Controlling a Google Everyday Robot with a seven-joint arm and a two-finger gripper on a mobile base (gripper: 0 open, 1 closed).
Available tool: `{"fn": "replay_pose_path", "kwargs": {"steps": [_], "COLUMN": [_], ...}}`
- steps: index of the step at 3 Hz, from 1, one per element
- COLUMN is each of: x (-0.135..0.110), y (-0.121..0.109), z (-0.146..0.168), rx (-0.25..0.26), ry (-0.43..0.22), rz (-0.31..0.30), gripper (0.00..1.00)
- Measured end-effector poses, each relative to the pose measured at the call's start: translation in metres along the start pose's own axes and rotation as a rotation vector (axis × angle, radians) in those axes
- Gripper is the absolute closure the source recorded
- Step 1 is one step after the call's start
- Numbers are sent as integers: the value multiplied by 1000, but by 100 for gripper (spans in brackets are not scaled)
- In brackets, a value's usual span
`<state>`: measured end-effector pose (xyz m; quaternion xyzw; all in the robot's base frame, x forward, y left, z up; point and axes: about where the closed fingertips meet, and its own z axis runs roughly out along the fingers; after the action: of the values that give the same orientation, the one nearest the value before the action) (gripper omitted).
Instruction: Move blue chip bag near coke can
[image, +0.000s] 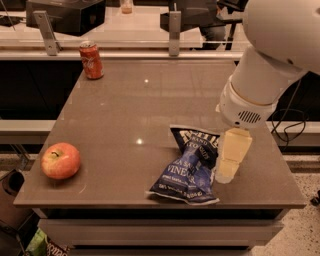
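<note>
One blue chip bag (187, 167): crumpled, lying flat, front-right area of table (135, 100). One gripper (225, 175): lowered just beside bag's right edge, tip still some way above tabletop; open or closed not discernible. One coke can (91, 60): upright, far-left corner, well apart from bag. One apple (60, 160): front-left, near edge.

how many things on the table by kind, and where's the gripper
blue chip bag: 1
coke can: 1
apple: 1
total: 3
gripper: beside the bag's right edge
</note>
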<state>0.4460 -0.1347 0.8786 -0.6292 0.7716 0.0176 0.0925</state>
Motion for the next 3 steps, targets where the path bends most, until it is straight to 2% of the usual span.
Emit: {"fn": "replay_pose_path", "kwargs": {"steps": [2,3], "x": [-35,-52], "y": [34,41], "z": [7,33], "rx": [-54,-94], "ry": [-101,-131], "rz": [-55,-49], "gripper": [0,0]}}
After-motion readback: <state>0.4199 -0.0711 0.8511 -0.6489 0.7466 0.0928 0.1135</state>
